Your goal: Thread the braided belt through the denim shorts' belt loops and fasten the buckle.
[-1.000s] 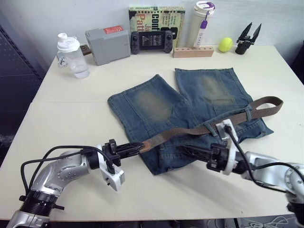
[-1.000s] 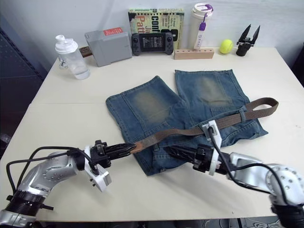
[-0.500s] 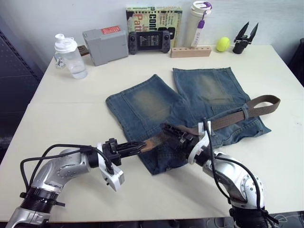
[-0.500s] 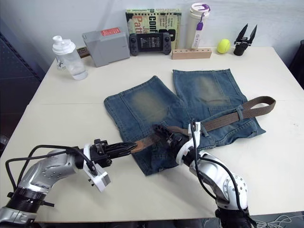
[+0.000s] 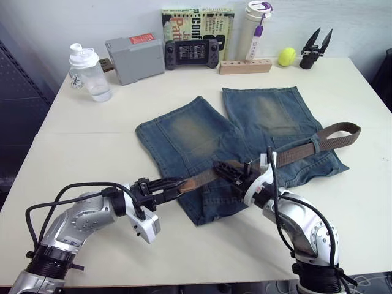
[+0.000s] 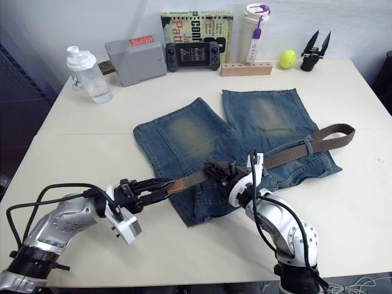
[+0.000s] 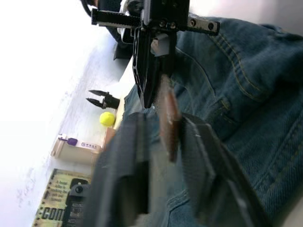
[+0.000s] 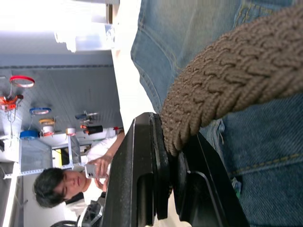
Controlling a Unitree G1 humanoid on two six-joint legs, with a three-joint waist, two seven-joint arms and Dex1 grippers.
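The denim shorts (image 5: 190,131) lie flat mid-table, waistband toward me. Across the waistband runs the braided belt (image 5: 294,153), passing under a belt loop (image 5: 316,145) near its far right end; the buckle cannot be made out. My left gripper (image 5: 174,184) stands open around the belt's left tip (image 7: 168,118), its fingers (image 7: 128,170) apart on either side of the tip. A little farther along, over the waistband, my right gripper (image 5: 219,167) is shut on the belt (image 8: 222,85).
Along the back edge stand a clear bottle (image 5: 86,70), grey box (image 5: 135,58), game controller (image 5: 190,54), book (image 5: 196,15), tumbler (image 5: 257,27), wooden block (image 5: 248,66), yellow ball (image 5: 286,56) and a black spare gripper (image 5: 312,52). A person (image 8: 61,182) shows beyond the table.
My right arm swung left over the waistband and its gripper closed on the belt. My left gripper, which was shut on the belt's tip, has opened.
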